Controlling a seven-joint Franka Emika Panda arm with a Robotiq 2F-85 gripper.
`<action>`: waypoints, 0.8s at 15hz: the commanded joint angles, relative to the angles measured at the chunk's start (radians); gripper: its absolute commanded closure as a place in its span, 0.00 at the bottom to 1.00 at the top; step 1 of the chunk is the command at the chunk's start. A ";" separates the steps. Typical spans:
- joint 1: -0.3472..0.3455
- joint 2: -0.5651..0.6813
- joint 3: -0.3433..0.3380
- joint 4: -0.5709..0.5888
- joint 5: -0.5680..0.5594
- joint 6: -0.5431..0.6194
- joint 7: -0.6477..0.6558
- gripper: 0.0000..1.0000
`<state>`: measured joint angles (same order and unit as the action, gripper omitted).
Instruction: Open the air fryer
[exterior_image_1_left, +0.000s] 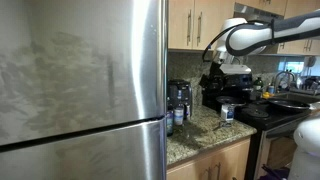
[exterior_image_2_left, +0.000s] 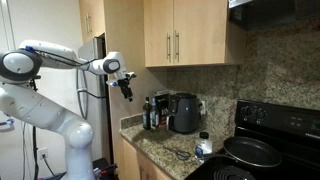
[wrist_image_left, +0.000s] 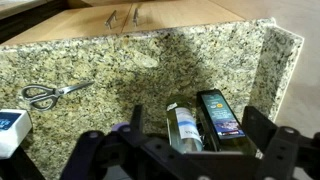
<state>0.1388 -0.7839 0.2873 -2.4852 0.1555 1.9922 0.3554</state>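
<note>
The air fryer is a tall, rounded black appliance standing on the granite counter against the back wall, and it shows in both exterior views. It is closed. My gripper hangs in the air above and to the side of it, apart from it, over the dark bottles; it also appears in an exterior view. In the wrist view my gripper is open and empty, with two bottles between its fingers far below. The air fryer is out of the wrist view.
Scissors lie on the counter. A small black-lidded jar stands near the black stove with a pan. Wooden cabinets hang overhead. A steel fridge fills one side.
</note>
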 joint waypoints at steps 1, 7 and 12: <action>0.000 0.001 0.000 0.002 -0.001 -0.002 0.000 0.00; -0.185 0.127 -0.014 -0.064 -0.151 0.200 0.151 0.00; -0.225 0.215 -0.055 -0.067 -0.147 0.299 0.210 0.00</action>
<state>-0.1004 -0.5688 0.2454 -2.5527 0.0186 2.2940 0.5591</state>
